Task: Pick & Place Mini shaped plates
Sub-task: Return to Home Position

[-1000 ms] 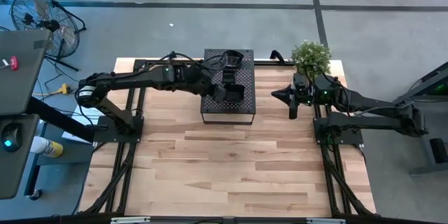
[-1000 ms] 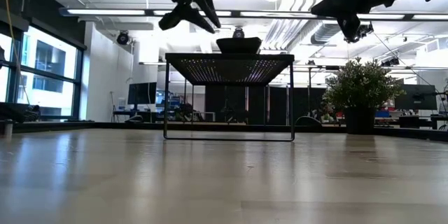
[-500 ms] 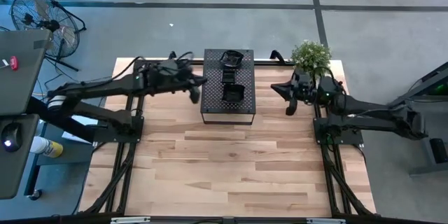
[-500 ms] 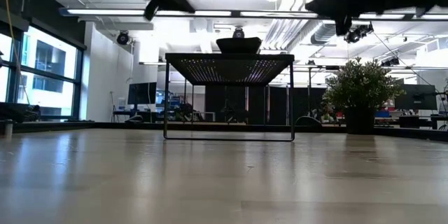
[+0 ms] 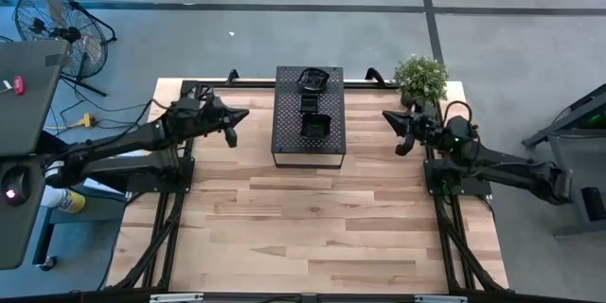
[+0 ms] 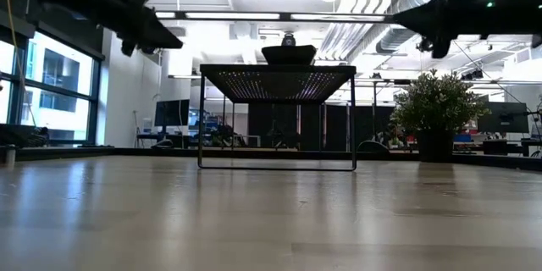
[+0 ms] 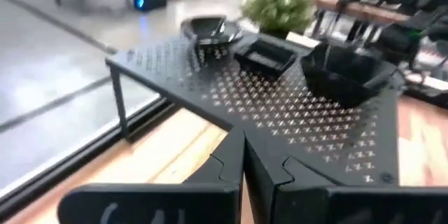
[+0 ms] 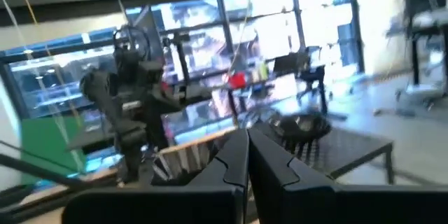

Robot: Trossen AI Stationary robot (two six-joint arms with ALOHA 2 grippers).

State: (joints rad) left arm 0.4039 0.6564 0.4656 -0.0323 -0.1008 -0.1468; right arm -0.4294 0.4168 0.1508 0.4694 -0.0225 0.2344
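- No text, label, brand, number or sign can be read in any of the four views.
- Faint pale strokes on the housing of the left gripper (image 7: 244, 138), seen in its wrist view: too blurred to read as letters.
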